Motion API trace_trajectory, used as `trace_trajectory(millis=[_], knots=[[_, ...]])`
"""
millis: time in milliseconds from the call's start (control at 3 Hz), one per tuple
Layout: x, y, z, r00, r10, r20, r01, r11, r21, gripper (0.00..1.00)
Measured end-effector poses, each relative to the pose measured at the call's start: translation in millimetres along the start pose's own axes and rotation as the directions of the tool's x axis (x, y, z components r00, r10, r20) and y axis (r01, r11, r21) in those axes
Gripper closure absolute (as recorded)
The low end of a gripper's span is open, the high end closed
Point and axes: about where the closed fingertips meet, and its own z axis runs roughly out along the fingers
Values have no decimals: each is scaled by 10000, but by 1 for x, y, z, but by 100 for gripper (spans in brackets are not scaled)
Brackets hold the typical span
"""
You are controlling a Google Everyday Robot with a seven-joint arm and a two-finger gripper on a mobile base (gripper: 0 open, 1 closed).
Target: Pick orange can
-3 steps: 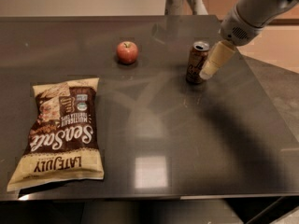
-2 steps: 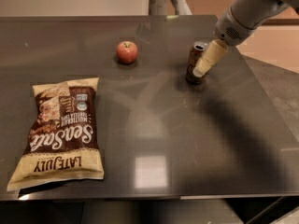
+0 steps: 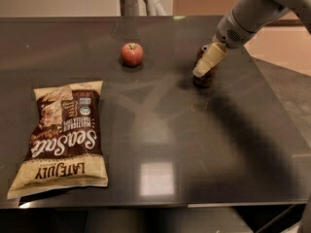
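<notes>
**Gripper at the orange can, far right of the table**

You are looking at a dark, glossy table (image 3: 194, 144) that is filling most of the camera view. The robot arm (image 3: 252, 11) is reaching in from the upper right corner and slanting down toward the left. A large brown and cream chip bag (image 3: 63, 140) is lying flat at the near left.

The gripper (image 3: 201, 71) is sitting right at the orange can (image 3: 206, 80), its cream-coloured part crossing the front of the can. You cannot tell whether it is clenched on the can or released.

The can is standing upright on the far right part of the table. A red apple (image 3: 132, 54) is resting well to its left.
</notes>
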Motion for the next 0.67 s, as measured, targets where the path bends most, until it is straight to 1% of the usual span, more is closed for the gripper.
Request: trace_trajectory(millis=[667], knots=[[-2,1,-9,9996,-226,171,227,9997,-24,64]])
